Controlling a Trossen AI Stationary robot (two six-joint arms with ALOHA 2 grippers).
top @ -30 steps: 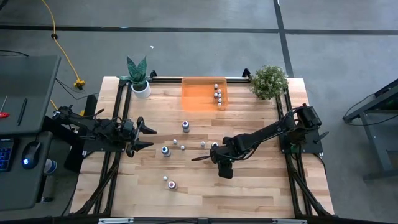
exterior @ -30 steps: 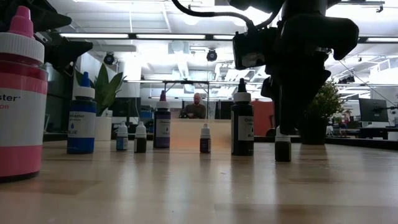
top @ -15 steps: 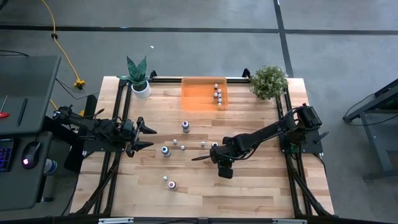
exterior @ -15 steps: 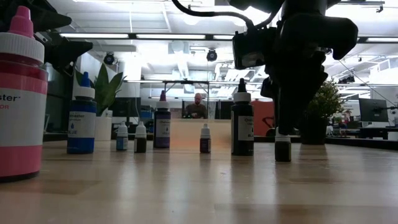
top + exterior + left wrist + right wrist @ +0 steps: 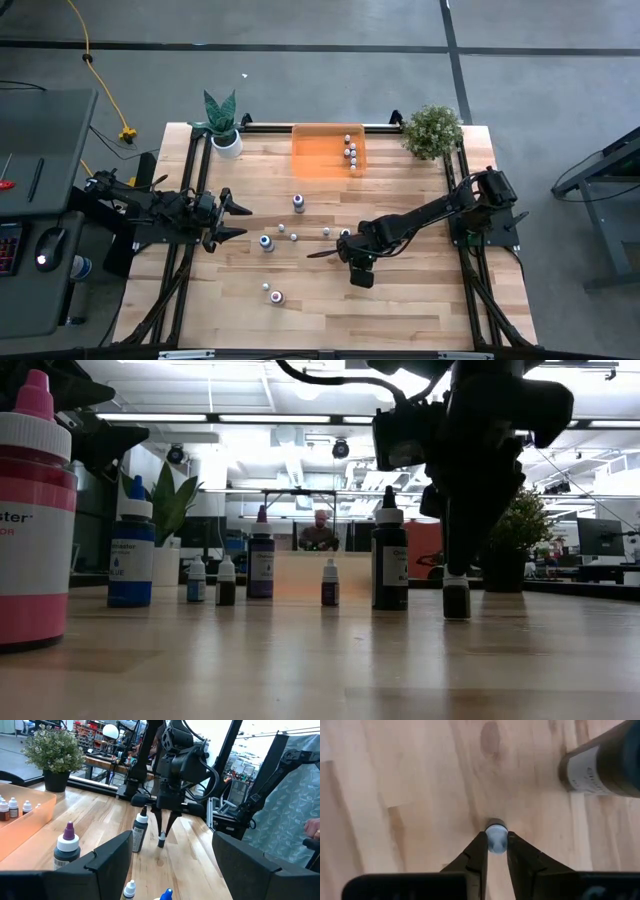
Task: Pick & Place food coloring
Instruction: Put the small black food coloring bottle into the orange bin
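bottles (image 5: 281, 229): upright, scattered mid-table | several in orange tray (image 5: 318, 160) | small dark one (image 5: 456, 596): pale cap, upright

Only some label text legible: "ster" on big pink-capped bottle (image 5: 35, 510), "BLUE" on blue-capped one; other bottle labels too small to read.

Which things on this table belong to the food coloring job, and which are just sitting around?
Job:
- small dropper bottle gripped by the right end effector
- loose food coloring bottles on the table
- orange bin holding bottles

Lying about:
- snake plant
- bushy plant
- idle left end effector
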